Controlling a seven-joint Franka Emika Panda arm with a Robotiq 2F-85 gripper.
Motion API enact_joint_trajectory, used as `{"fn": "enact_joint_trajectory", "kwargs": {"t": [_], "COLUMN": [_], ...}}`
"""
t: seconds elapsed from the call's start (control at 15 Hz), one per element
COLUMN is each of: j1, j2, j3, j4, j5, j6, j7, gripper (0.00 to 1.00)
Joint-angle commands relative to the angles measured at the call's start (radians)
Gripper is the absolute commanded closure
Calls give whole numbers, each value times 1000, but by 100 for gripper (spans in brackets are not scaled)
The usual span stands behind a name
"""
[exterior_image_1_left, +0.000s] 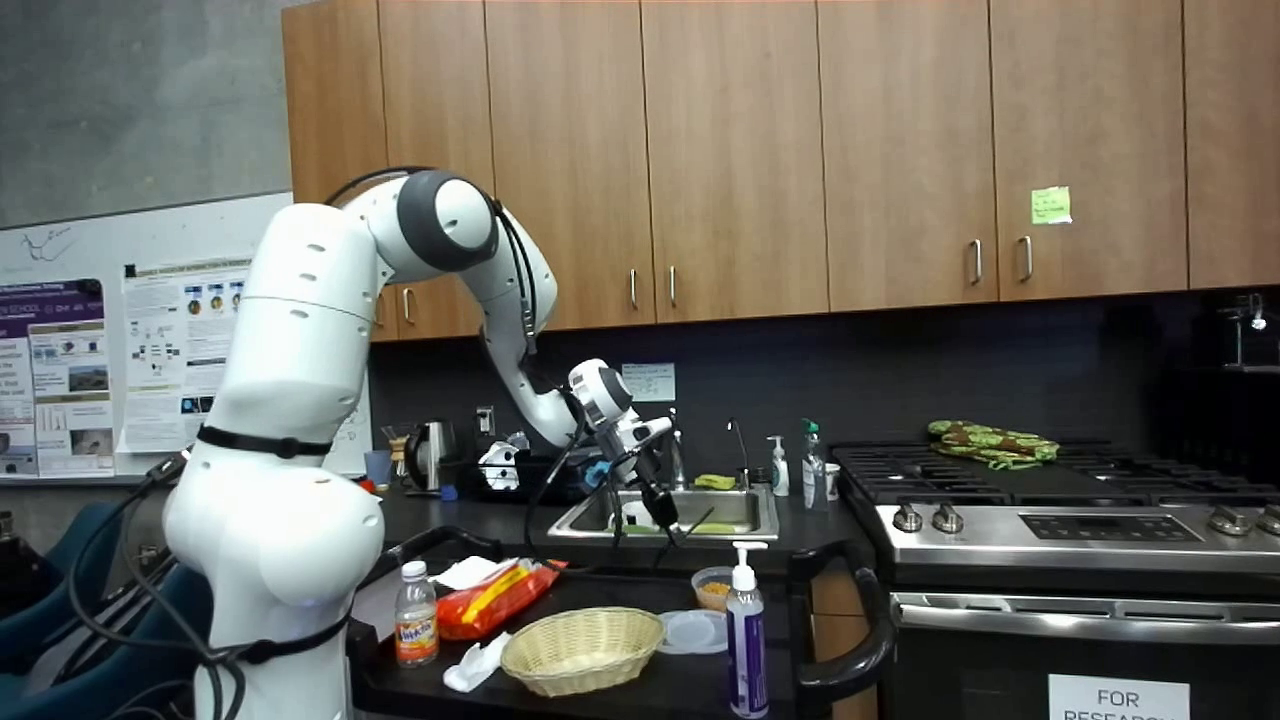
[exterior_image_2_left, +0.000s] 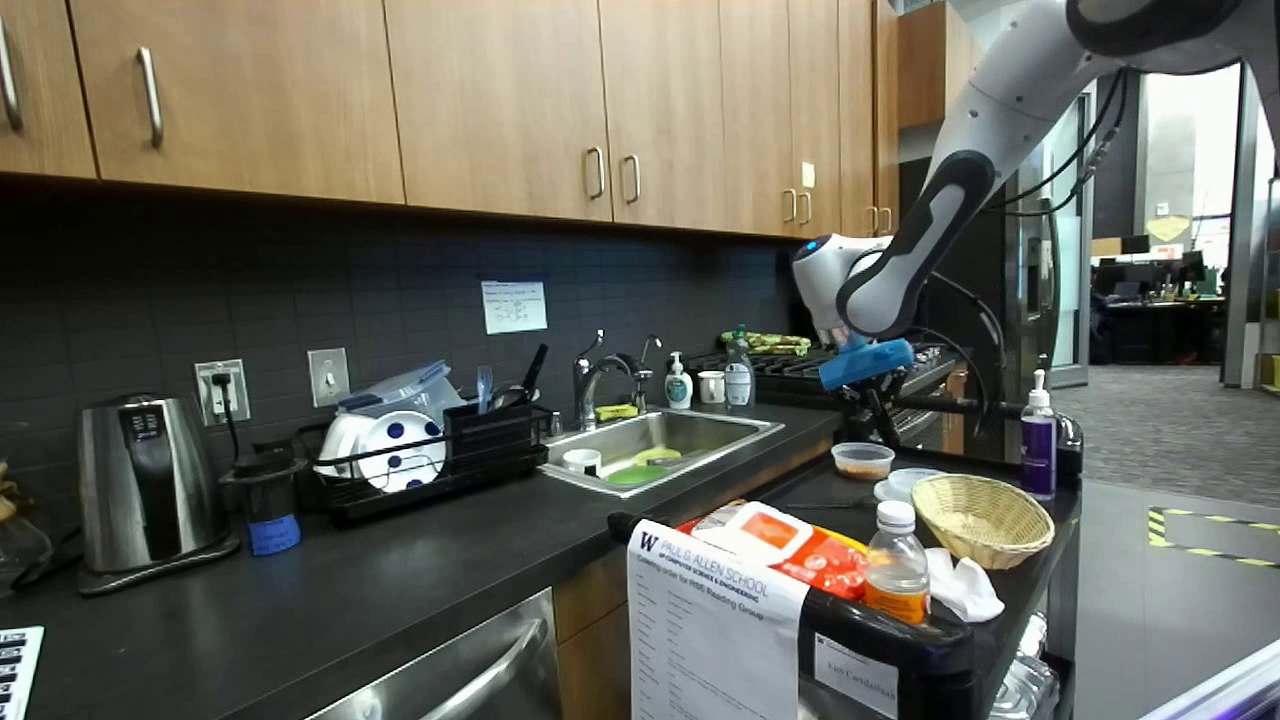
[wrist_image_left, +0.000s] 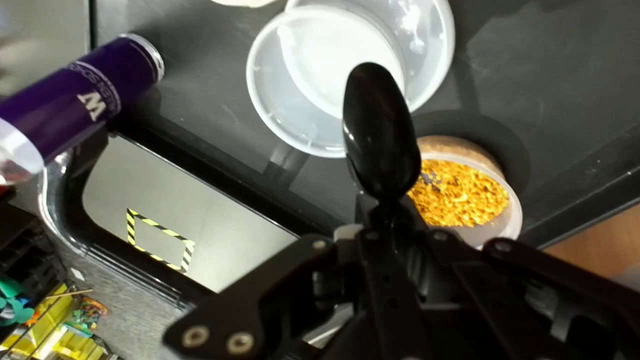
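Note:
A black spoon (wrist_image_left: 382, 132) is clamped in my gripper (wrist_image_left: 387, 215), its bowl pointing away from the fingers. Just beyond the jaws in the wrist view is a round clear tub (wrist_image_left: 515, 220) of orange-yellow crumbly food (wrist_image_left: 460, 195); the fingers overlap part of it, and how far above it they are I cannot tell. Two translucent lids (wrist_image_left: 320, 120) lie overlapping past the spoon's tip. In both exterior views my gripper (exterior_image_2_left: 872, 415) hangs over the black cart (exterior_image_1_left: 620, 590) near the tub (exterior_image_2_left: 863, 460). The spoon is hard to make out there.
A purple-labelled pump bottle (exterior_image_1_left: 747, 640) stands at the cart's edge. A wicker basket (exterior_image_1_left: 582, 665), an orange-labelled bottle (exterior_image_1_left: 416, 620), a red bag (exterior_image_1_left: 500, 600) and a crumpled napkin (exterior_image_1_left: 477, 665) share the cart. Behind are a sink (exterior_image_1_left: 740, 510) and a stove (exterior_image_1_left: 960, 540).

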Motion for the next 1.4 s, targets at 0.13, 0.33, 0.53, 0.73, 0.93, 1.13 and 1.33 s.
{"fn": "enact_joint_trajectory", "kwargs": {"t": [0.13,0.33,0.53,0.73,0.93,1.13,1.33], "j1": [47,47,40,39,43,46,44], "j2": [121,163,205,241,266,288,305], "j3": [-35,-52,-70,-82,-89,-91,-91], "j4": [195,262,321,367,388,394,392], "j5": [-76,-92,-86,-76,-69,-65,-59], "j6": [-40,-32,-17,-13,-13,-15,-6], "j7": [-23,-41,-77,-110,-129,-136,-139], "gripper": [97,97,97,97,97,97,97]}}
